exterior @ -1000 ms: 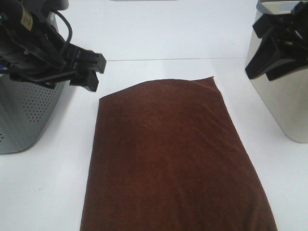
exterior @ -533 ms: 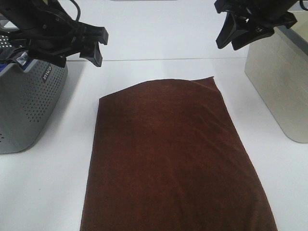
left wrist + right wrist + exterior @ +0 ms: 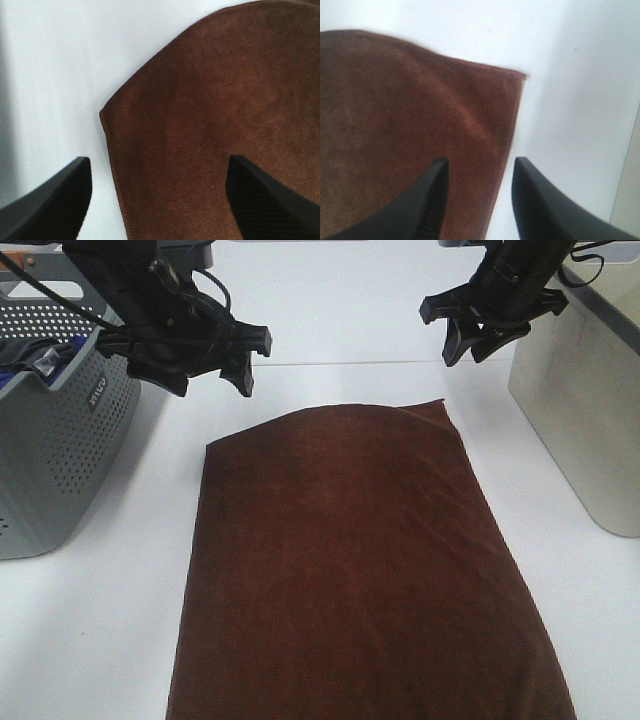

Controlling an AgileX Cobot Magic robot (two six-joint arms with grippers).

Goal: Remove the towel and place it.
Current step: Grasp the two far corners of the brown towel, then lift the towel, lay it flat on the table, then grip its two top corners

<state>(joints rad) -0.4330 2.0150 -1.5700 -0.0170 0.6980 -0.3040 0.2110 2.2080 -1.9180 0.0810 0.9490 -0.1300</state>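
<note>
The towel (image 3: 360, 560) is a large dark reddish-brown plush rectangle lying flat on the white table, with its far edge slightly humped. My left gripper (image 3: 212, 378) hovers above and just beyond the towel's far left corner, its jaws wide open and empty. In the left wrist view the towel (image 3: 215, 125) lies below the open left gripper (image 3: 160, 205). My right gripper (image 3: 470, 352) hangs above the far right corner, open less wide and holding nothing. In the right wrist view the towel (image 3: 405, 125) shows its stitched hem running between the fingers of the right gripper (image 3: 480, 200).
A grey perforated basket (image 3: 60, 440) with dark items inside stands at the left edge. A pale, smooth-walled bin (image 3: 580, 410) stands at the right edge. The white table (image 3: 100, 640) surrounds the towel on all sides.
Both arms have swung inward, the left from over the basket and the right from over the bin, to above the towel's far corners. The towel has not moved.
</note>
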